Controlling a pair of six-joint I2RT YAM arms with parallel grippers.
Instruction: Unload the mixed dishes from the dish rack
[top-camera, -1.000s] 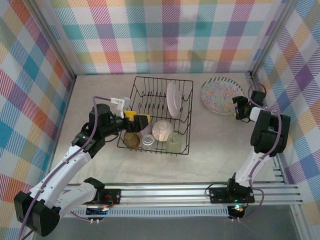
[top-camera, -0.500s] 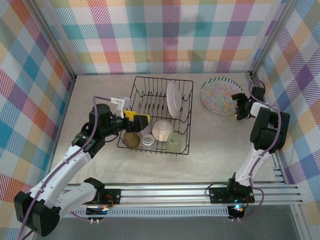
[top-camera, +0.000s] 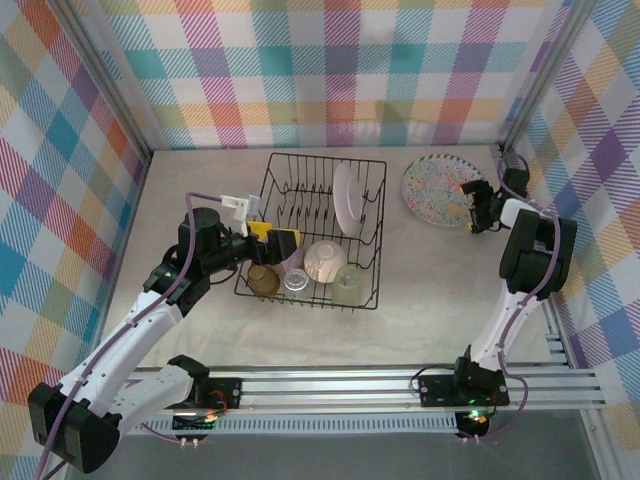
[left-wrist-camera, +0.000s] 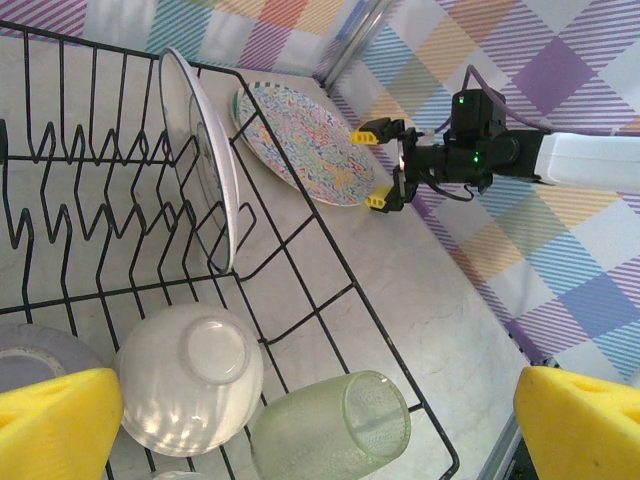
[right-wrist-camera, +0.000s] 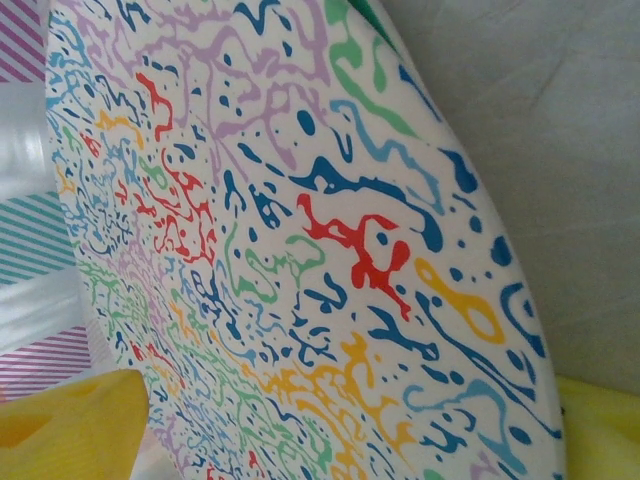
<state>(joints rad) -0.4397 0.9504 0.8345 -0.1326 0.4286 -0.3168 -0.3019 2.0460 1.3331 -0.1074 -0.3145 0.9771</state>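
Right gripper (top-camera: 474, 206) had widened its jaws, freeing the speckled plate (top-camera: 432, 190) on the counter (top-camera: 200, 200), upper right. Left gripper (top-camera: 272, 237) hung open-jawed over cups (top-camera: 296, 282) in the dish rack (top-camera: 325, 157).

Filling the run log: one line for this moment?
left fingers open above rack | right fingers open at speckled plate on table | rack holds white plate, bowl, four cups
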